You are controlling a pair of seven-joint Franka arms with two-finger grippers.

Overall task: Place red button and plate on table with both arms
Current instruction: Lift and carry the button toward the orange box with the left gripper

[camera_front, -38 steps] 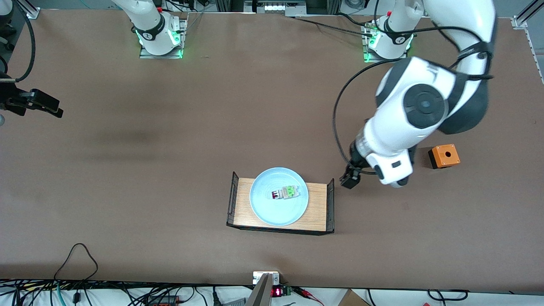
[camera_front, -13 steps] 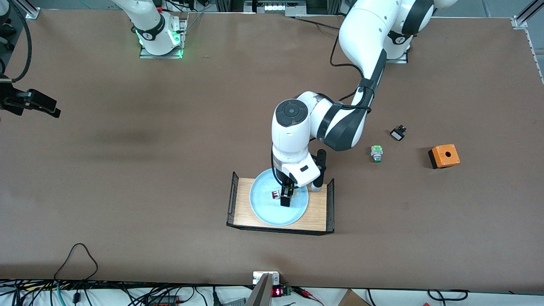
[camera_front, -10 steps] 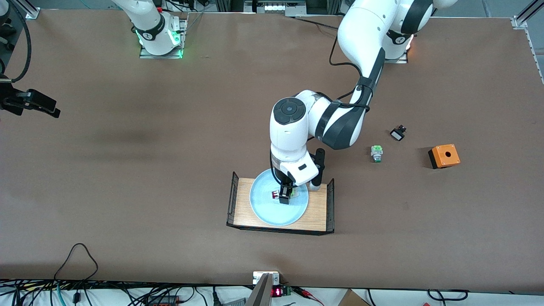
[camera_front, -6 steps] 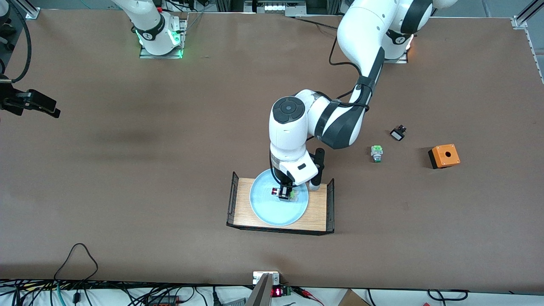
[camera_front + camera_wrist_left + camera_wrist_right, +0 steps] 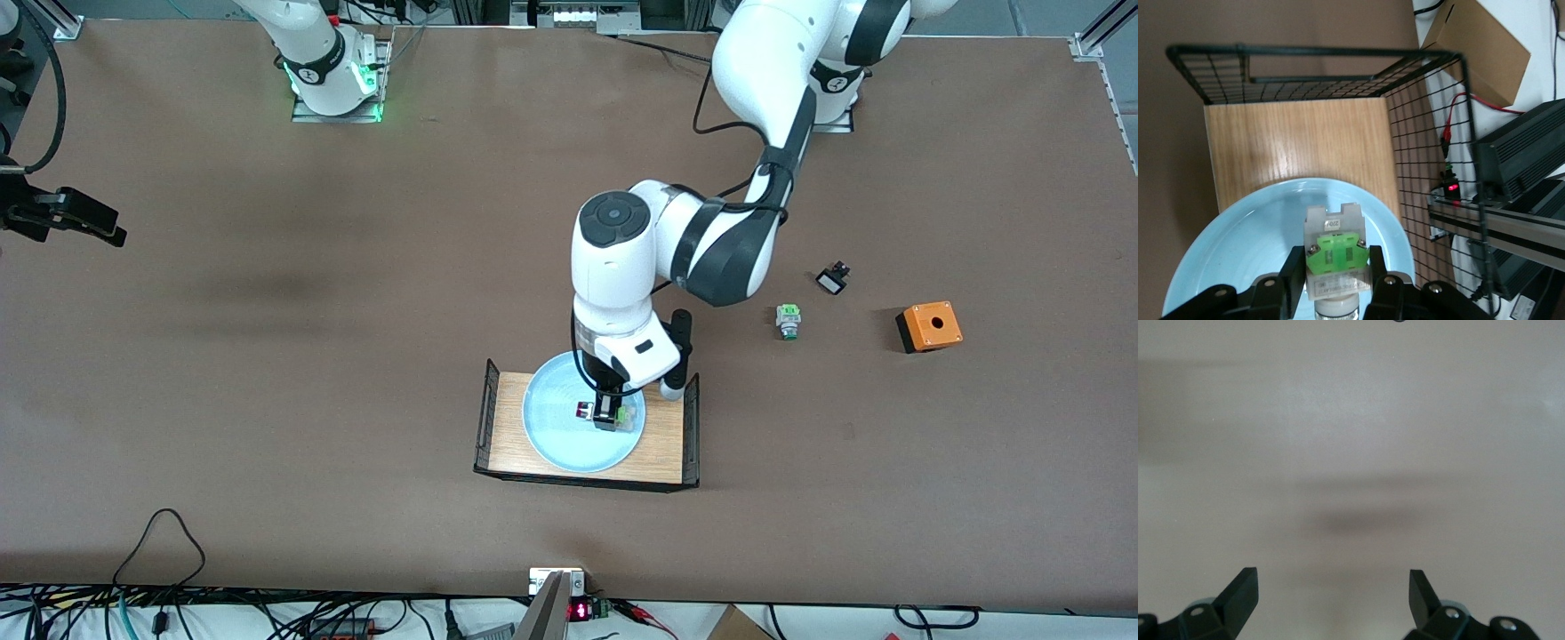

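The wooden tray (image 5: pixel 662 440) lies nearest the front camera, and the blue plate (image 5: pixel 556 440) rests on it. The red button (image 5: pixel 597 412) is held on its side just above the plate. The left gripper (image 5: pixel 608 416) reaches down over it at a tilt, jaws clamped across the silver-white body on either side of the green block (image 5: pixel 1336 252).

The step in hand looks like lifting the button out. It would go best as a straight rise until the button clears the plate's rim and the tray's wire ends, before any travel toward bare surface (image 5: pixel 356 356).

The button's long axis runs along the tray's length, red cap toward the right arm's end and green block toward the left arm's end.

Farther off, the right gripper (image 5: pixel 93 222) waits over bare surface at its own end, jaws wide and holding nothing.
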